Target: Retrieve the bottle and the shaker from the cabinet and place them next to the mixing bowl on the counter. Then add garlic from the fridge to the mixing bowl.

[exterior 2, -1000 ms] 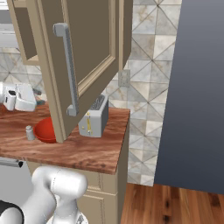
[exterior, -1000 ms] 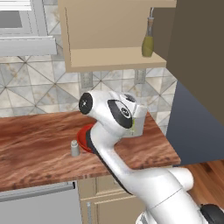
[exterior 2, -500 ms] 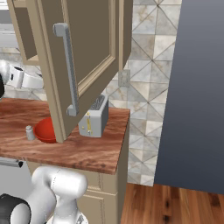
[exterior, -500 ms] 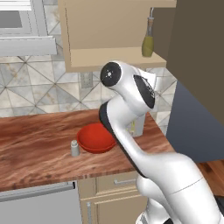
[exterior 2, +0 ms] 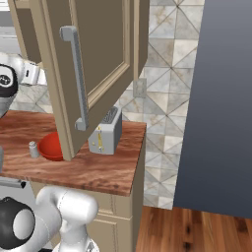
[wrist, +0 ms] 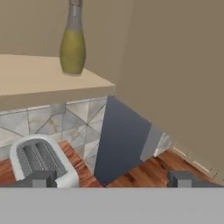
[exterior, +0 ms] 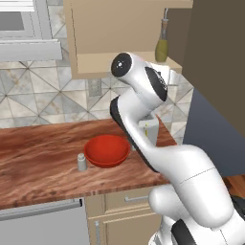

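Raised higher than half a second ago, with the arm now bent up in front of the cabinet point(exterior: 119, 38) and the hand turned toward its shelf. Gripper point(wrist: 109, 179) with fingers spread apart and nothing between them, well above the toaster point(wrist: 37, 159); bottle point(wrist: 72, 41) upright on the cabinet shelf, near the open door point(exterior 2: 93, 64). Shaker point(exterior: 82, 162) standing on the counter point(exterior: 38, 162) just beside the mixing bowl point(exterior: 106, 150), fridge point(exterior 2: 221, 103) closed at the right.
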